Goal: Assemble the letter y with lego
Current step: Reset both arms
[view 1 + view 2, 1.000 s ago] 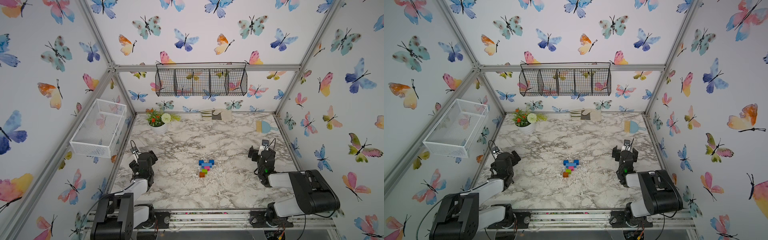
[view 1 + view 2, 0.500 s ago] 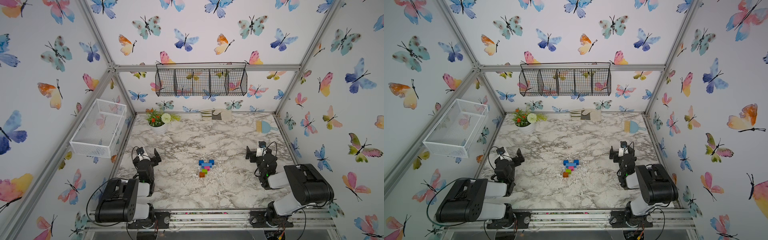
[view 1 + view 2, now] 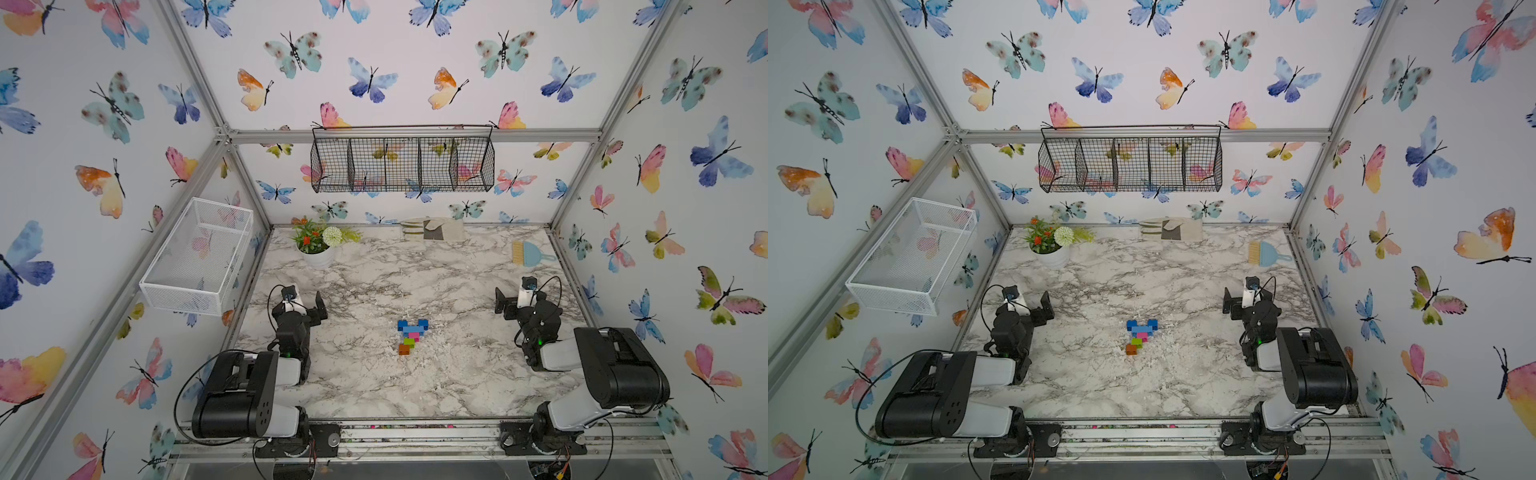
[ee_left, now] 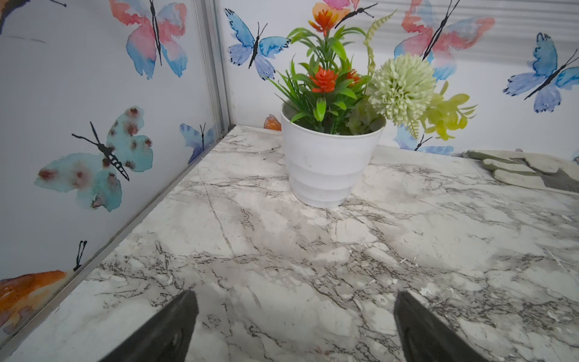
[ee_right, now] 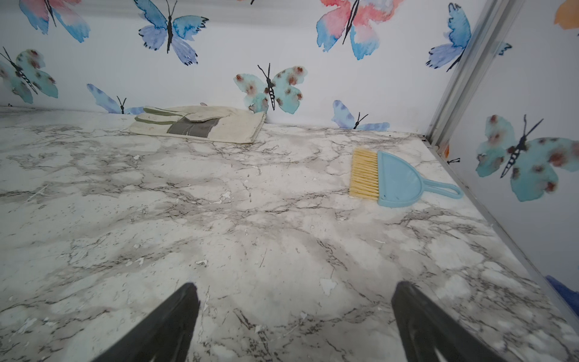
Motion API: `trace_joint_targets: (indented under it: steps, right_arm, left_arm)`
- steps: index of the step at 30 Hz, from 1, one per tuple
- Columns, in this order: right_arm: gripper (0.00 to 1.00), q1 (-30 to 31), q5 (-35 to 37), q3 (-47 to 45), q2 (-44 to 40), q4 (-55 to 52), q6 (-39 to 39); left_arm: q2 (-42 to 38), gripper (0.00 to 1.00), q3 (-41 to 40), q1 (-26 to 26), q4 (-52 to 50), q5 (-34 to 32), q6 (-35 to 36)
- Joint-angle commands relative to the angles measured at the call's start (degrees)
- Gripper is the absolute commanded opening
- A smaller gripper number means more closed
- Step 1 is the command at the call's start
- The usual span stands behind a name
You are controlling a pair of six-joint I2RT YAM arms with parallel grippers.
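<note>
Six lego bricks [image 3: 1140,335] look joined as the letter y [image 3: 411,336], lying flat in the middle of the table [image 3: 457,386], well apart from both arms. Your left gripper [image 3: 305,298], near the left edge, and right gripper [image 3: 515,296], near the right edge, both stand wide open, holding nothing. I judge the build done. Neither wrist view shows it, and whether every brick is fully seated is too small to tell.

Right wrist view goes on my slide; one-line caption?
Open right gripper over the marble table, facing a work glove and a blue hand brush.
</note>
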Motion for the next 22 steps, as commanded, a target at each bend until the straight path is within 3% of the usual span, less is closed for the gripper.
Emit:
trace_joint_targets:
  steps: [1,22]
  right_arm:
    - [0.99,-0.06,-1.01,-0.59,0.02,0.51,0.57]
    - [0.99,-0.04,-0.23,-0.18,0.16,-0.07,0.92]
  left_arm:
    - [-1.15,0.98,0.40,-0.44,-1.10,0.44,0.92]
    - [-0.84,0.98,0.74,-0.43,-1.51,0.62,0.85]
